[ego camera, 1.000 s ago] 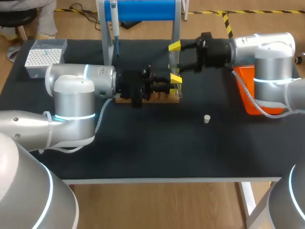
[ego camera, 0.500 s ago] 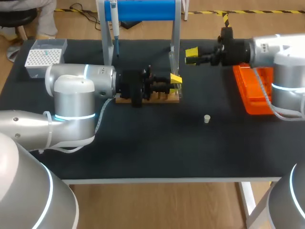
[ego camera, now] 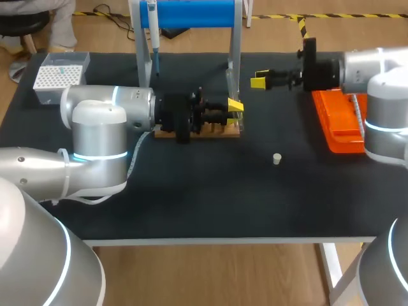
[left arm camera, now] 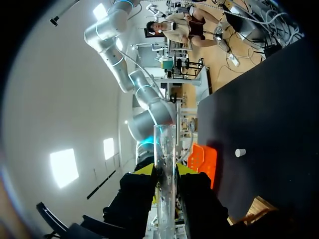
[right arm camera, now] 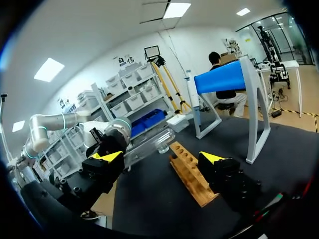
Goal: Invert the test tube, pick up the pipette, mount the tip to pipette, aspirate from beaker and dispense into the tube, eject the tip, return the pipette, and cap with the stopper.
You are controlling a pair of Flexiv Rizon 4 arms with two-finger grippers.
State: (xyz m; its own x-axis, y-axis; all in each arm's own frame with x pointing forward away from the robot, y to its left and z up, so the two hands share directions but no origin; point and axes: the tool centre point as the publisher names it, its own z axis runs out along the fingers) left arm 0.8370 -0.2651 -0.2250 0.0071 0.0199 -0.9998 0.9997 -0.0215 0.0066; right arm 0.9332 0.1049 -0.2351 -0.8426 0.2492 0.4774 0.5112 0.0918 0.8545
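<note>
Pinching the clear glass test tube (left arm camera: 164, 149) from both sides, the left gripper (left arm camera: 164, 170) holds it tilted over the holed wooden rack (right arm camera: 192, 177), the inversion step apparently in hand; seating the smooth, slippery cylinder in a hole likely comes next, demanding careful alignment. The right gripper (ego camera: 259, 80), yellow-tipped fingers (right arm camera: 105, 156) spread and empty, hovers beside the blue stand (ego camera: 191, 13) where the slim pipette (ego camera: 152, 29) hangs
</note>
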